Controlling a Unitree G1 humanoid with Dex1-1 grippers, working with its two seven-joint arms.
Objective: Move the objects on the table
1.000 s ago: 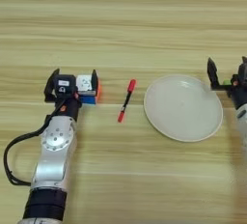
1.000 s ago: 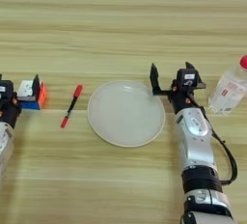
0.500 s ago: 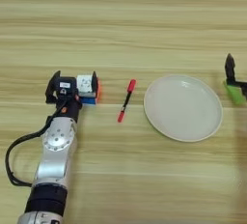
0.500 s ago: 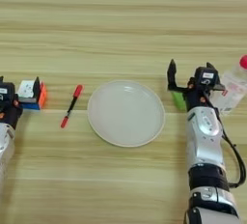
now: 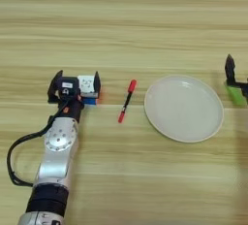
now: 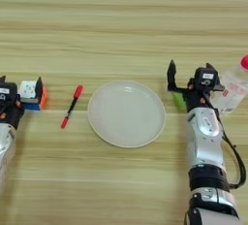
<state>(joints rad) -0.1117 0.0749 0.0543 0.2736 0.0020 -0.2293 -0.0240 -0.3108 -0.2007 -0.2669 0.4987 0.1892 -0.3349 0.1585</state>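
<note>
Wide bare table (image 5: 126,20) lies beyond the whole row of things, and more in front of the plate (image 6: 127,113). Between plate and puzzle cube (image 5: 87,86) the only obstacle is the red marker (image 5: 127,101) — lying slanted. At far right a clear bottle (image 6: 233,90) crowds the green block (image 6: 180,101) — little passage there.

Green block (image 6: 180,102) mostly behind right gripper (image 6: 190,77); bottle (image 6: 231,90) cut by frame edge.

2 silver arms (image 5: 58,144), black cables, black end effectors
</note>
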